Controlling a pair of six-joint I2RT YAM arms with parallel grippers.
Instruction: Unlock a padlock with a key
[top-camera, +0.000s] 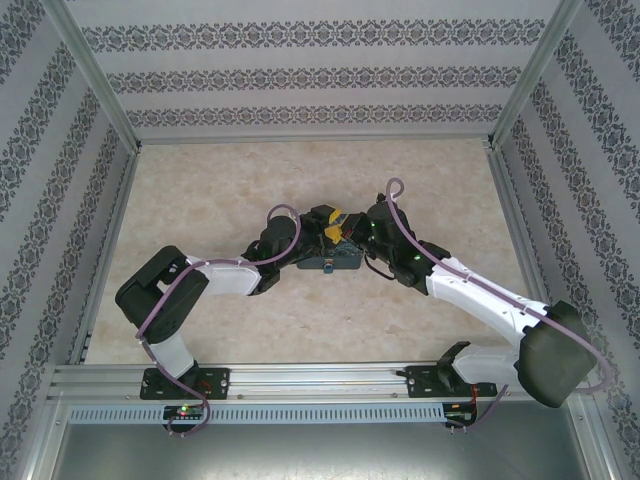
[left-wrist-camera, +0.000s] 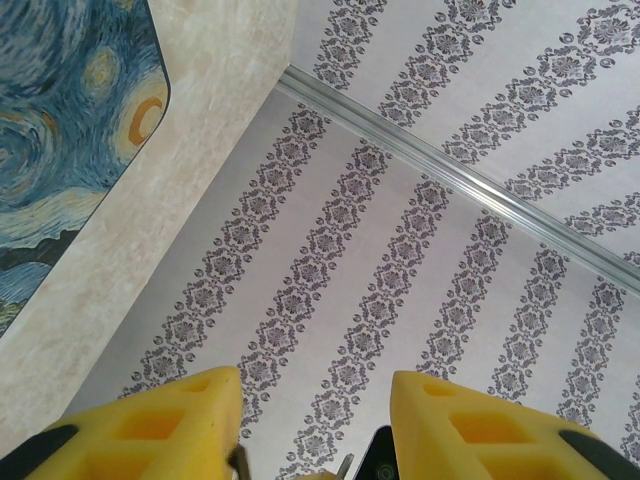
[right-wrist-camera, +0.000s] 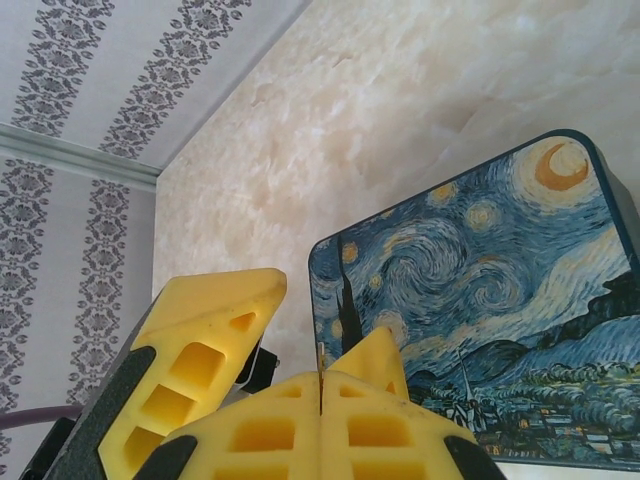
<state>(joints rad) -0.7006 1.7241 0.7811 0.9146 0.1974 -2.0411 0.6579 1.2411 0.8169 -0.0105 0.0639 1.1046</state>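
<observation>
1. At the right gripper (right-wrist-camera: 320, 395), bottom centre: pressed fully together, pinching a thin sliver, apparently the key (right-wrist-camera: 319, 358).
2. At the left gripper (left-wrist-camera: 315, 425), bottom edge: parted, wallpaper (left-wrist-camera: 400, 250) visible through the gap, nothing plainly held.
3. Padlock's place between the two grippers: cannot tell. Just right of them, the painted tin (right-wrist-camera: 480, 300).
4. Risks losing the key from so slight a pinch, or missing the keyhole through an unsteadied padlock.

Top camera overhead from near side, wrist cameras close and low, both sharing painted tin (right-wrist-camera: 470, 300)
</observation>
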